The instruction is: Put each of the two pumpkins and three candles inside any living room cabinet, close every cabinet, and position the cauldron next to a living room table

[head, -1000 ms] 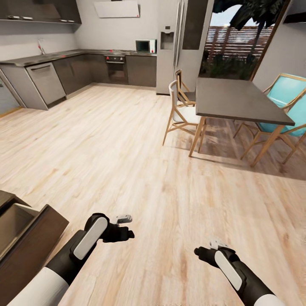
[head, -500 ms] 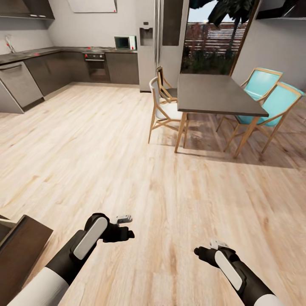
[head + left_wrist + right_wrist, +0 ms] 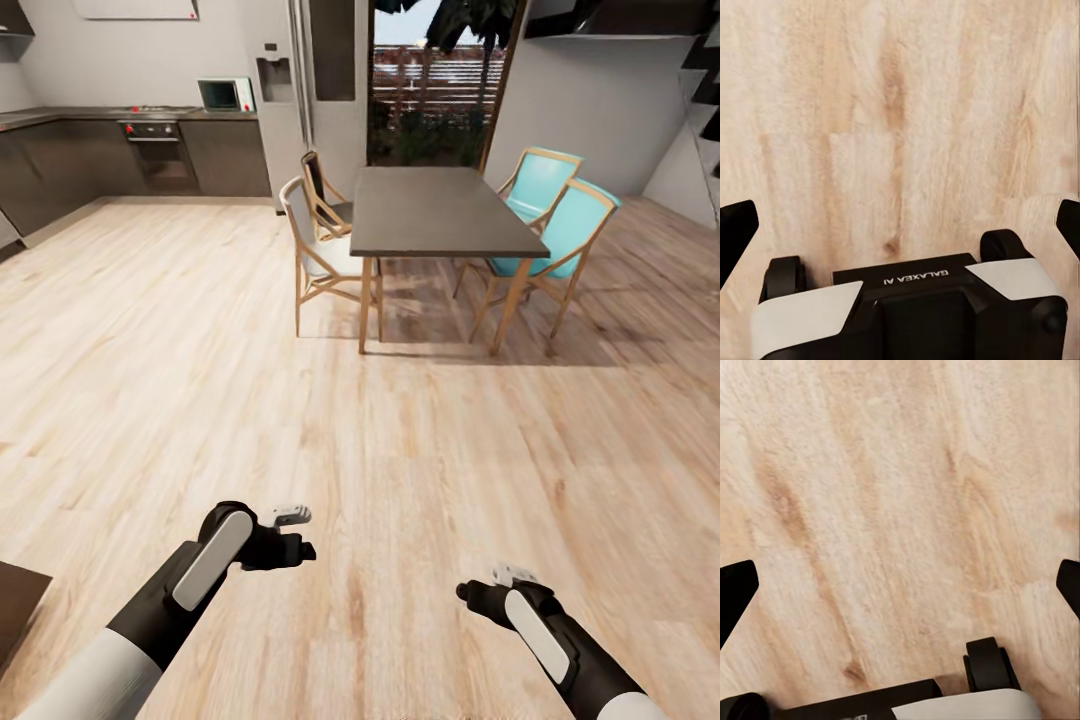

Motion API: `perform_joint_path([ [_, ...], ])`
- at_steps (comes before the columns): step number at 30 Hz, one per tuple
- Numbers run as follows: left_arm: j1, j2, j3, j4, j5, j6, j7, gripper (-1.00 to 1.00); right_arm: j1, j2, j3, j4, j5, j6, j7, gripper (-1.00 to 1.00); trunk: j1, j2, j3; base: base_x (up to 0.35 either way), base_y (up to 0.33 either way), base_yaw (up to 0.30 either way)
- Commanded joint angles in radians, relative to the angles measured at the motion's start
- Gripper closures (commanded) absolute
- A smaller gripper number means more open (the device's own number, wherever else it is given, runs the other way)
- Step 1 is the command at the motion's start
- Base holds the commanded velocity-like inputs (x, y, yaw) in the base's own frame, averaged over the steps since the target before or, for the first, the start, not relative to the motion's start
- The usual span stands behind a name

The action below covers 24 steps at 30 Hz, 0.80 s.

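My left gripper (image 3: 300, 536) hangs over bare wooden floor at the lower left of the head view. My right gripper (image 3: 474, 590) hangs over the same floor at the lower right. In the left wrist view the left gripper (image 3: 900, 225) has its fingers spread wide with only floorboards between them. The right gripper (image 3: 900, 585) stands equally open and empty in the right wrist view. A dark brown corner of the cabinet (image 3: 16, 604) shows at the lower left edge. The pumpkins, candles and cauldron are out of view.
A dark grey dining table (image 3: 435, 208) on wooden legs stands ahead, with pale wooden chairs (image 3: 318, 250) on its left and turquoise chairs (image 3: 560, 228) on its right. Grey kitchen units (image 3: 150, 155) and a fridge (image 3: 285, 95) line the far wall. Open floor lies between.
The whole picture has slid left, so the camera has turned right. The open cabinet has slipped almost out of frame. Both arms keep the same pose.
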<state>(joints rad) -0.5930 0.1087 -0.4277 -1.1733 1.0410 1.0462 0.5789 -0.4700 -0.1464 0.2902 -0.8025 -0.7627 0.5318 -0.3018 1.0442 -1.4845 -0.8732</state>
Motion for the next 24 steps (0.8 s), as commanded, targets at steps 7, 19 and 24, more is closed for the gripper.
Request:
perform_joint_path([
  [7, -0.001, 0.002, -0.002, -0.002, 0.010, 0.001, 0.010, -1.00, -0.001, -0.001, 0.006, -0.001, -0.010, 0.000, -0.010, -1.00, 0.000, 0.000, -0.006, 0.000, -0.279, -0.256],
  [19, 0.001, 0.002, -0.002, -0.013, 0.011, 0.001, 0.008, -1.00, -0.001, -0.002, 0.006, -0.001, -0.010, -0.001, -0.010, -1.00, 0.000, 0.000, -0.015, 0.000, -0.126, -0.259],
  [24, 0.001, 0.002, -0.001, -0.016, 0.013, 0.001, 0.006, -1.00, -0.001, -0.002, 0.006, 0.000, -0.010, -0.001, -0.010, -1.00, 0.000, 0.000, -0.018, 0.000, -0.005, -0.265],
])
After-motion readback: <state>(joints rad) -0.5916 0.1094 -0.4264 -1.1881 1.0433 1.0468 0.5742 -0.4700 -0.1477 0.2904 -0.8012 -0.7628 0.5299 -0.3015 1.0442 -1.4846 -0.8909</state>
